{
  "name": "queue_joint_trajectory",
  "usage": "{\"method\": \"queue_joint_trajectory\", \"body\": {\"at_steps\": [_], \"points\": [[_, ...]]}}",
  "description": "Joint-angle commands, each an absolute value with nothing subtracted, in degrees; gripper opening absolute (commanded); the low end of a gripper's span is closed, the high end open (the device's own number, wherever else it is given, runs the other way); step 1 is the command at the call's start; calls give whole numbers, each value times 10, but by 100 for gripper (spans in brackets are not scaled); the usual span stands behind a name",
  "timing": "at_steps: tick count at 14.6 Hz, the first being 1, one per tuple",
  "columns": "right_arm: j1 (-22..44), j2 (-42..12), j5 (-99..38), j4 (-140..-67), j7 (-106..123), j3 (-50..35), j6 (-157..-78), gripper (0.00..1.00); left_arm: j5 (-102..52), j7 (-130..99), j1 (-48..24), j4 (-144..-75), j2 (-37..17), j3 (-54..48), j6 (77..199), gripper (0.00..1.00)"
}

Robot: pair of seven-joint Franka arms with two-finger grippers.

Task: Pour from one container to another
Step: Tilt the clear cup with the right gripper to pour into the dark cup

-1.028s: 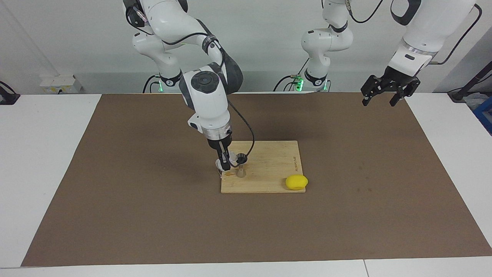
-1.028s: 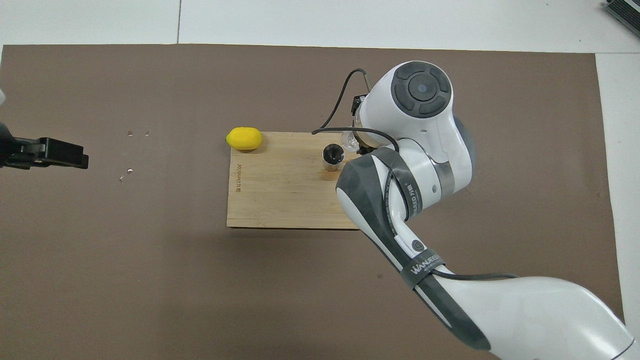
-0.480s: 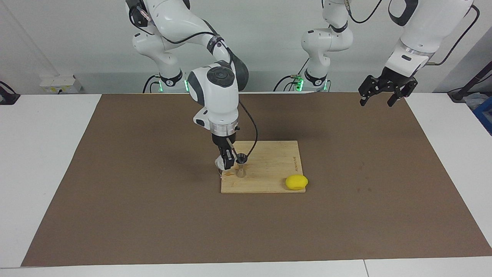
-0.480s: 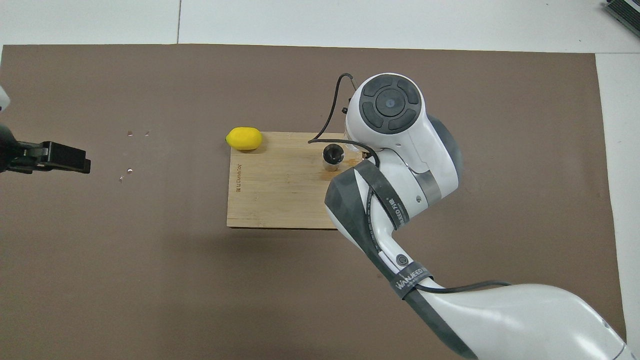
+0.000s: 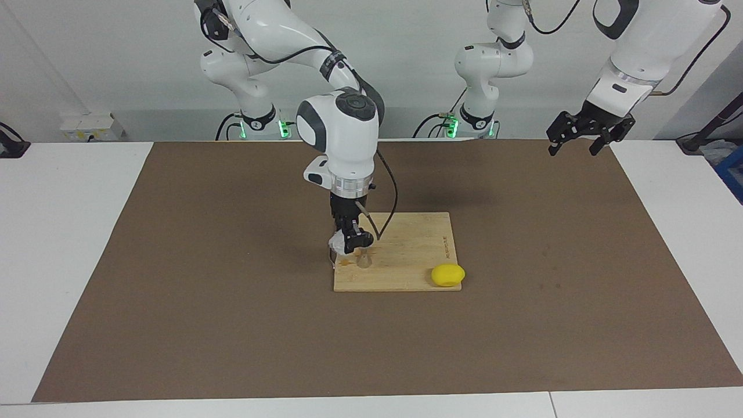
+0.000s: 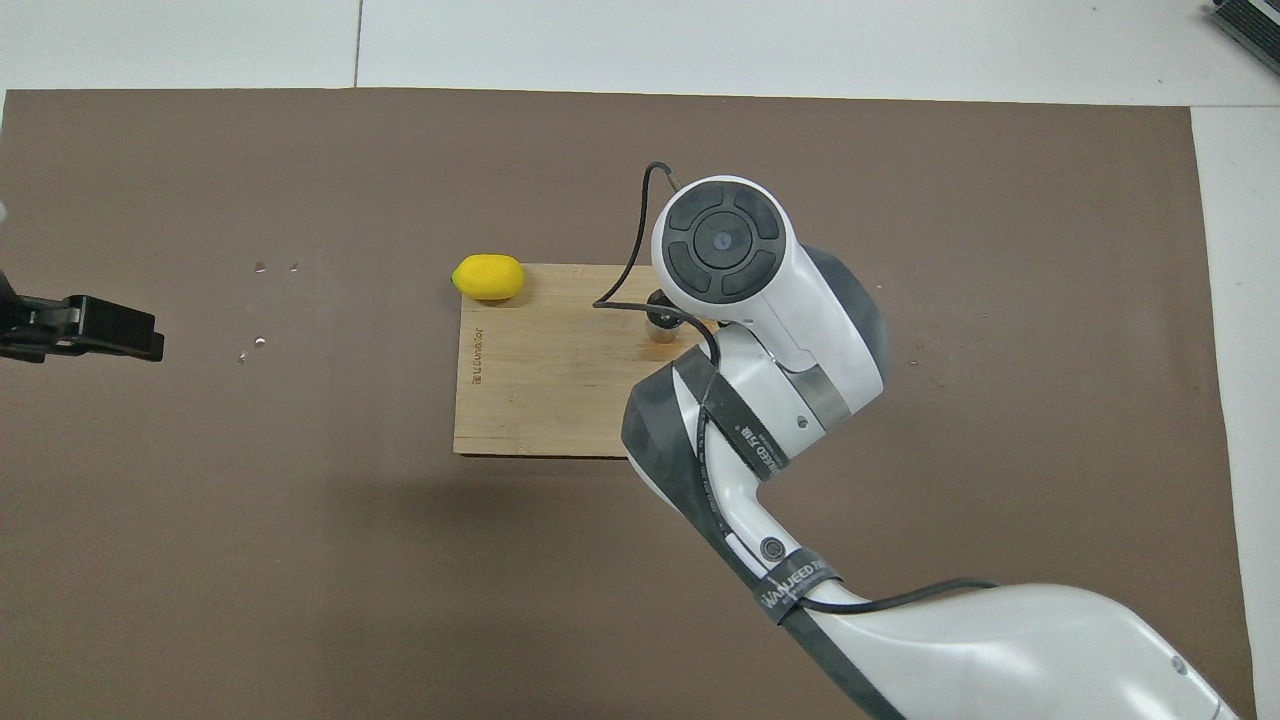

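Fingers of the right gripper [image 5: 349,239] clamped on the clear cup [image 5: 336,241], now turned a little in place by the steel jigger [image 5: 364,259] on the cutting board [image 5: 418,244], so looks like pouring has started. Left gripper [image 5: 585,134] spread open, waiting over the bench's left-arm end.

Bright, even light from above fills both views, no dim corners. Soft shadows fall on the brown mat [image 5: 232,261]: a broad blurred patch beside the cutting board [image 5: 406,255] under the right arm [image 5: 342,133], and a faint band along the board's [image 6: 540,380] robot-side edge in the overhead view. Mild sheen sits on the white arm shells. Focus holds crisp across the table; edges look straight.
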State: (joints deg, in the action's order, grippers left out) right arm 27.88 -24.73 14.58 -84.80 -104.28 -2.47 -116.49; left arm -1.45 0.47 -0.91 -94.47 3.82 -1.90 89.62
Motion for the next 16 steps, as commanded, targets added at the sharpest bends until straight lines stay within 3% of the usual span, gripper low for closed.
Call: {"method": "queue_joint_trajectory", "body": {"at_steps": [1, 16], "points": [[285, -250, 179, -842, -1052, -26, -1152, 0, -2, 11, -6, -950, 48, -22, 887, 100], [307, -233, 271, -869, -1034, -29, -1146, 0, -2, 6, -8, -954, 50, -22, 887, 100]]}}
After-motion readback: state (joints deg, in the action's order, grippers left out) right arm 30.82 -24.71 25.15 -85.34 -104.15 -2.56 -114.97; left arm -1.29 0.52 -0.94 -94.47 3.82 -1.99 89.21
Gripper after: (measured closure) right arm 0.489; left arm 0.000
